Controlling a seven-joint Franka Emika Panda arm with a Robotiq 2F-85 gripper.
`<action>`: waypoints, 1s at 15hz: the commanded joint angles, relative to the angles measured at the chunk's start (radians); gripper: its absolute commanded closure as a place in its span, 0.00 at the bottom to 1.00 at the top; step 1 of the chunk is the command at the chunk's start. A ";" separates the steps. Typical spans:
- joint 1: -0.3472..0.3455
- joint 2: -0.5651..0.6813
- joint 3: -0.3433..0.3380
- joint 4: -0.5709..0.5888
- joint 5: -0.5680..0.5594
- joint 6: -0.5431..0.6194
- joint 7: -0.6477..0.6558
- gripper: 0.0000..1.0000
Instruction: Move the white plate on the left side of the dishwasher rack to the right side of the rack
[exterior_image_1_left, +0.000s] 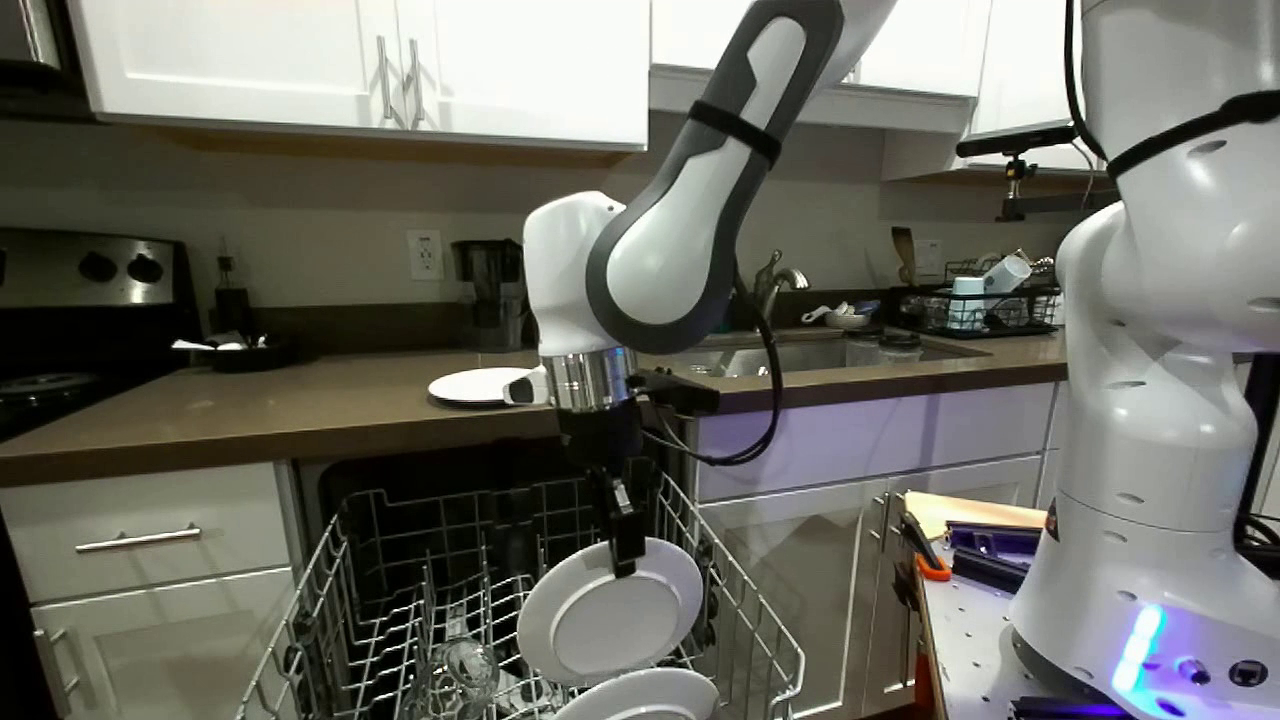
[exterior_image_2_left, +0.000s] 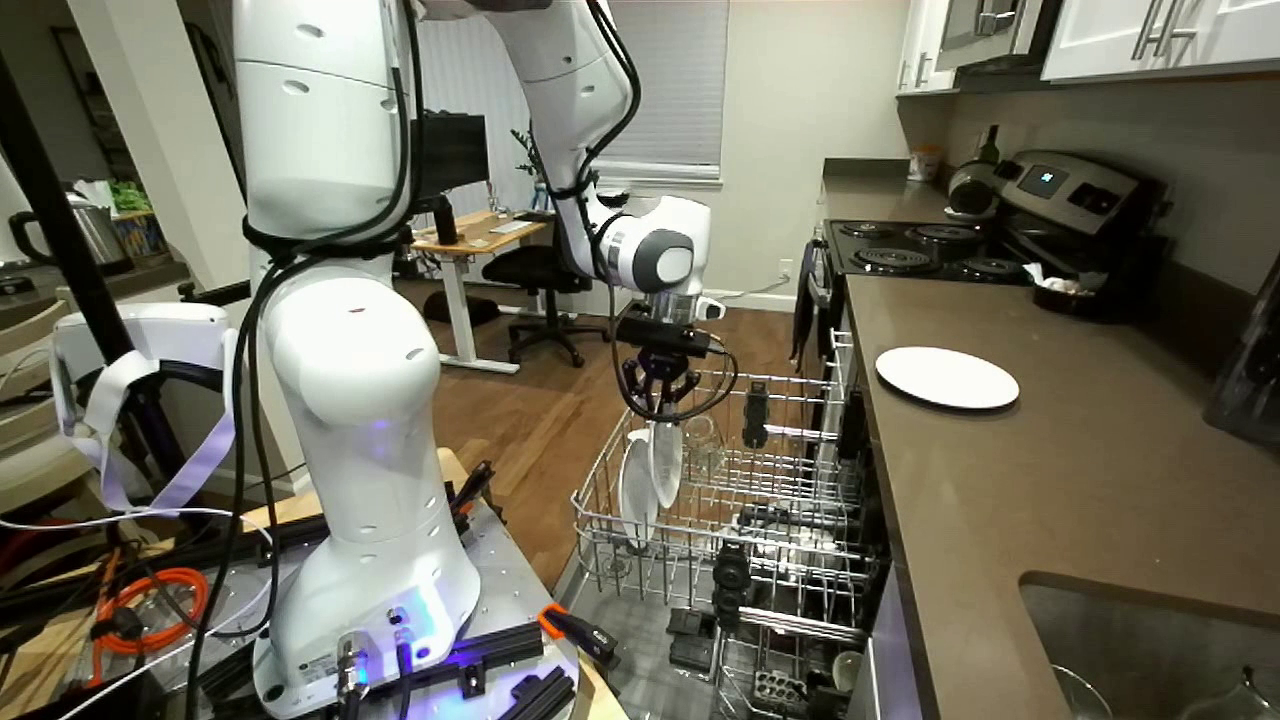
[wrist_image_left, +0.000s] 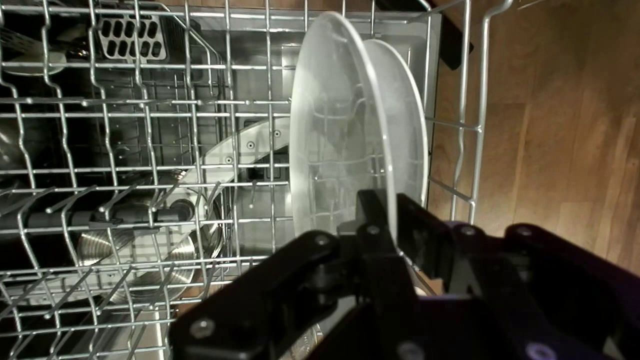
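The arm (exterior_image_1_left: 668, 265) is bent downward over the dishwasher rack (exterior_image_1_left: 740, 573), with its gripper (exterior_image_1_left: 626, 558) clamped on the white plate (exterior_image_1_left: 618, 628).

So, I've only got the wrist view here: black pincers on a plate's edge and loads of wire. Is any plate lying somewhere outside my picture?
Observer: Yes. In both exterior views a flat round plate lies on the counter.
Operator: Oh! And that wire basket, is it tucked away or pulled out?
Observer: Pulled out. In both exterior views the dishwasher rack juts out past the counter's front edge.
Operator: Which part of the plate do those pincers have, top or bottom?
Observer: The top. In an exterior view the gripper holds the white plate by its upper rim.
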 joint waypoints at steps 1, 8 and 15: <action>0.008 0.021 -0.005 -0.013 -0.032 0.057 0.051 0.97; 0.012 0.078 -0.007 -0.019 -0.071 0.105 0.104 0.97; 0.017 0.126 -0.019 -0.014 -0.136 0.152 0.157 0.97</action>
